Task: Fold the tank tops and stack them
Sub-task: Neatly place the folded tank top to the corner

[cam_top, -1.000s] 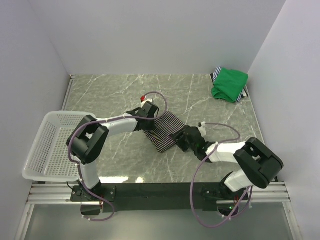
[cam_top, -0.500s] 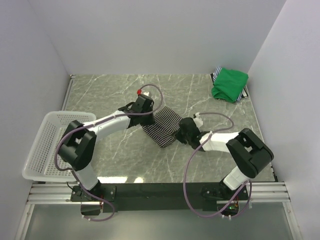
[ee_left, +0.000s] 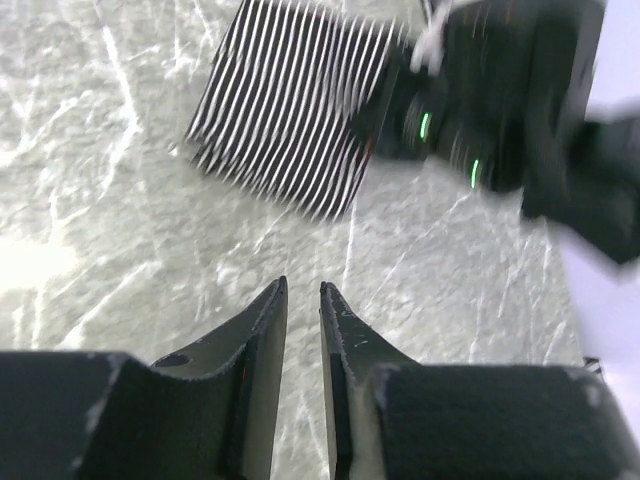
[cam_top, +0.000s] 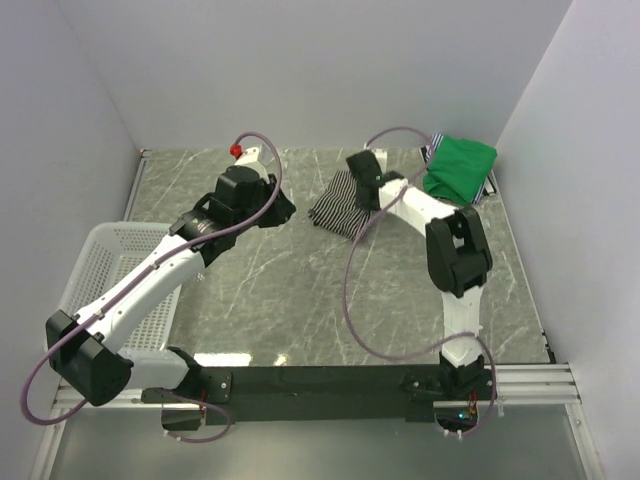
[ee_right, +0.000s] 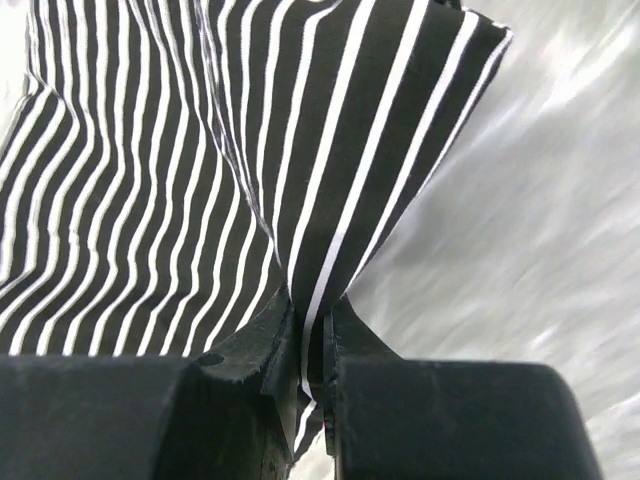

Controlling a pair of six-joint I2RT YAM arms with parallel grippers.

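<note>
Item: folded striped tank top (cam_top: 338, 200), pinched for stacking.
Top view: it is over the far side of the worktop (cam_top: 300, 290), near the green tank top (cam_top: 458, 168), with the right tool (cam_top: 368, 188) at its edge; a level carry should keep the fold. Left wrist: left tool (ee_left: 303, 300) narrowly parted, empty, cloth well ahead. Right wrist: jaws clamped on a striped corner.

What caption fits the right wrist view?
Right claw pinches a fold of the striped top beside bare table.
</note>
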